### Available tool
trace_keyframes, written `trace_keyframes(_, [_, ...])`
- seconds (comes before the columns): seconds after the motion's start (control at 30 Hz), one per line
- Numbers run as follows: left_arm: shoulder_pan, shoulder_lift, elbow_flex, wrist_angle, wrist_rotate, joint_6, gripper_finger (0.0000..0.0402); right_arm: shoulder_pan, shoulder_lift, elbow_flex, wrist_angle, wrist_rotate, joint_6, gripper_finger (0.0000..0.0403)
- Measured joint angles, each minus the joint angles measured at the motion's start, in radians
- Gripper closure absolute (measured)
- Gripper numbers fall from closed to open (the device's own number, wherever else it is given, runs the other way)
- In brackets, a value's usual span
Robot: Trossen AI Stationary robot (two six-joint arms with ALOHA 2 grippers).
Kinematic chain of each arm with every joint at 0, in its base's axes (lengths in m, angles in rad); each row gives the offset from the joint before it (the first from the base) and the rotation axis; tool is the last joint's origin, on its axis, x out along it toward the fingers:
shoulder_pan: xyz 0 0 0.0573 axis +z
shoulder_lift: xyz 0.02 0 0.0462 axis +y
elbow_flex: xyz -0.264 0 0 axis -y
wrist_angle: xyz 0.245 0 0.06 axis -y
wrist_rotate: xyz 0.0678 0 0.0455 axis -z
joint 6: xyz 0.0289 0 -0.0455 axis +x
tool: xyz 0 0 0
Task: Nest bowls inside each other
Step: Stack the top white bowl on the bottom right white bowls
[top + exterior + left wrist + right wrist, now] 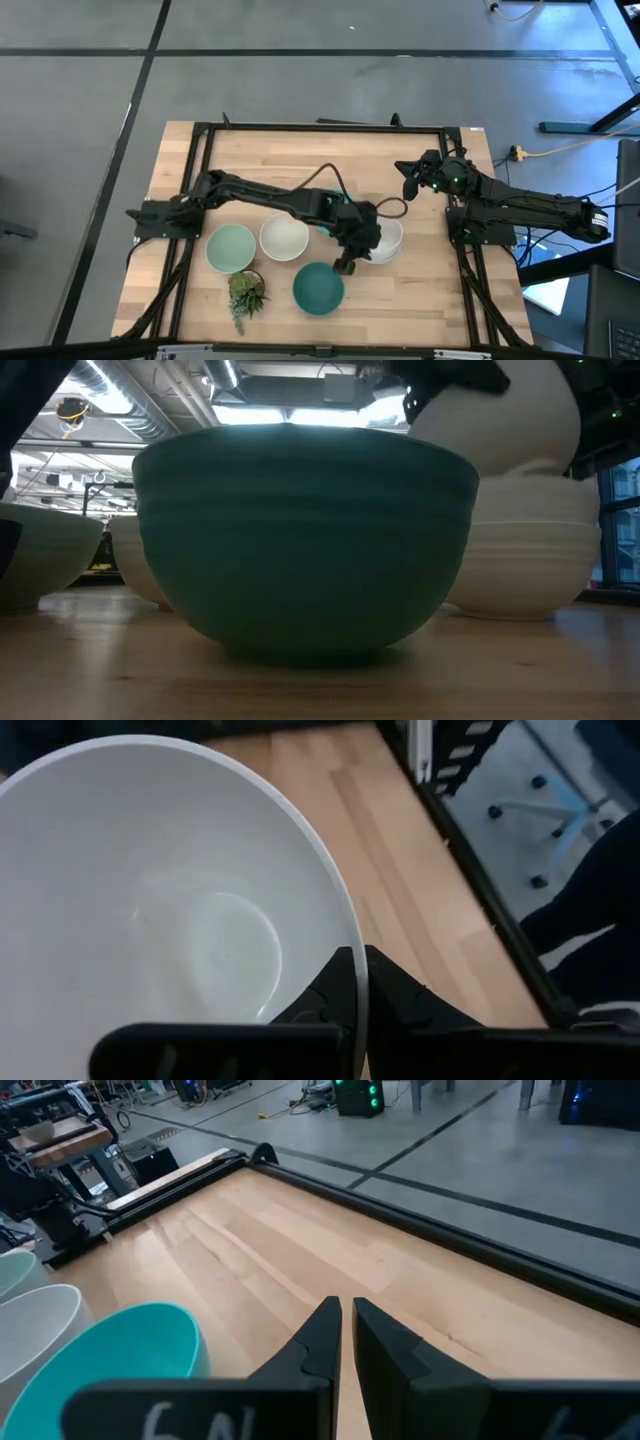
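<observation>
My left gripper (pixel 356 243) reaches over the table's middle and is shut on a white bowl (pixel 388 240). In the low view that bowl (pixel 500 405) sits tilted above a stack of white bowls (pixel 530 555). A dark teal bowl (pixel 318 288) stands on its base near the front edge. A white bowl (pixel 283 237) and a pale mint bowl (pixel 231 248) stand to its left. A lighter teal bowl (pixel 110 1365) lies partly hidden under the left arm. My right gripper (pixel 410 182) hovers shut over bare wood toward the far right, touching nothing. My left gripper pinches the white bowl's rim (pixel 352 955) on the side toward the table's left, with one finger (pixel 325 995) inside the bowl and the other (pixel 400 1000) outside. The fingers slant down toward the front edge. The bowl is tilted over the white stack; whether it touches the stack, I cannot tell.
A small potted plant (pixel 245 295) stands near the front edge, left of the dark teal bowl. A black frame (pixel 320 128) runs around the table. Bare wood (pixel 290 165) lies along the far half of the table.
</observation>
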Motion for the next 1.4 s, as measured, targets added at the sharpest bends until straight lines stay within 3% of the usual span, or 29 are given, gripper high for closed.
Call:
trace_keyframes(0.33, [-0.014, 0.011, 0.000, 0.003, -0.162, -0.019, 0.0401, 0.000, 0.000, 0.000, 0.034, -0.006, 0.000, 0.0370])
trace_keyframes(1.23, [-0.001, 0.058, 0.000, 0.012, -0.135, -0.012, 0.0359, 0.000, -0.002, 0.000, 0.045, -0.036, -0.001, 0.0370])
trace_keyframes(1.4, [-0.001, 0.058, 0.000, 0.013, -0.135, -0.013, 0.0326, 0.000, -0.002, 0.000, 0.045, -0.036, -0.002, 0.0370])
